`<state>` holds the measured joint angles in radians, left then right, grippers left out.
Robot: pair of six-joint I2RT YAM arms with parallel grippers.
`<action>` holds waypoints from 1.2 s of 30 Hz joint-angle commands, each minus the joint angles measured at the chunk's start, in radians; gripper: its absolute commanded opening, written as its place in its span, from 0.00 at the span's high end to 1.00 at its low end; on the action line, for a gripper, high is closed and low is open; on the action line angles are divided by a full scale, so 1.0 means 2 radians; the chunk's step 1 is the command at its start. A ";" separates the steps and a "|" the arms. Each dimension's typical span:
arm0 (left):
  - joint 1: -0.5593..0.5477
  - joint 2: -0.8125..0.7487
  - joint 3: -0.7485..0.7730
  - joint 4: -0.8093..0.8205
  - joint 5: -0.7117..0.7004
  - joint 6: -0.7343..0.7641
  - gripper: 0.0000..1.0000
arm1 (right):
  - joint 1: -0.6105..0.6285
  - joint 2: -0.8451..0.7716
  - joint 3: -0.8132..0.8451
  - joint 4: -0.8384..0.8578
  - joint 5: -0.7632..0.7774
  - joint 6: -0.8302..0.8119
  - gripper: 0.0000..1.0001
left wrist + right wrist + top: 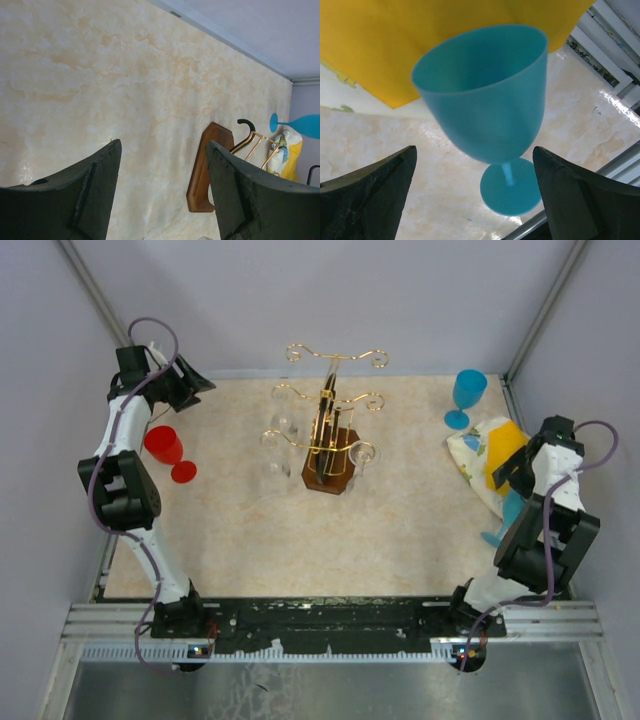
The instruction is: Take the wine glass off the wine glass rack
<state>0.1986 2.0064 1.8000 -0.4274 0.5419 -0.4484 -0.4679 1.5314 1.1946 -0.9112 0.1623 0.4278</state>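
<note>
light: bright, even, soft, from above | shadows: faint and short, by red glass (165, 445) | glare: white sheen on table (615, 107) by the rail, right wrist view | blur: blue glass (485, 95) soft-edged up close | exposure: fingers (365, 200) near black, little detail | top view: sharp; clear glasses (280, 430) barely visible against table

A: What colour is the wine glass rack (330, 420)?
B: Gold wire, dark brown base (328, 476). The desk (240, 530) is cream, marbled.
A: And the rest?
B: Red goblet (168, 450), turquoise goblet (490, 100), yellow-and-white cloth (482, 452).
</note>
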 commanded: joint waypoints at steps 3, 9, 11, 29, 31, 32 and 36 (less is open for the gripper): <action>0.003 0.005 -0.002 -0.003 -0.003 0.012 0.26 | -0.031 0.026 0.009 0.033 -0.005 -0.019 0.01; 0.003 0.012 0.001 -0.003 -0.003 0.014 0.26 | -0.031 0.072 0.038 0.026 0.033 -0.021 0.01; 0.003 0.015 0.003 -0.003 -0.001 0.014 0.26 | -0.031 0.082 0.043 0.025 0.047 -0.020 0.01; 0.003 0.011 0.005 -0.010 -0.010 0.017 0.26 | 0.019 -0.024 0.050 0.071 0.065 -0.046 0.35; 0.002 0.008 0.001 -0.009 -0.011 0.017 0.26 | 0.033 -0.056 0.039 0.099 0.024 -0.059 0.35; 0.002 0.005 -0.001 -0.009 -0.012 0.018 0.26 | 0.036 -0.074 0.028 0.134 -0.017 -0.069 0.34; 0.002 -0.004 -0.011 -0.005 -0.014 0.018 0.26 | 0.063 -0.147 -0.037 0.252 -0.073 -0.081 0.35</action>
<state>0.1986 2.0319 1.7988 -0.4484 0.5228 -0.4259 -0.3801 1.3720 1.2114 -0.6632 0.1600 0.3199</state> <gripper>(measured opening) 0.743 0.760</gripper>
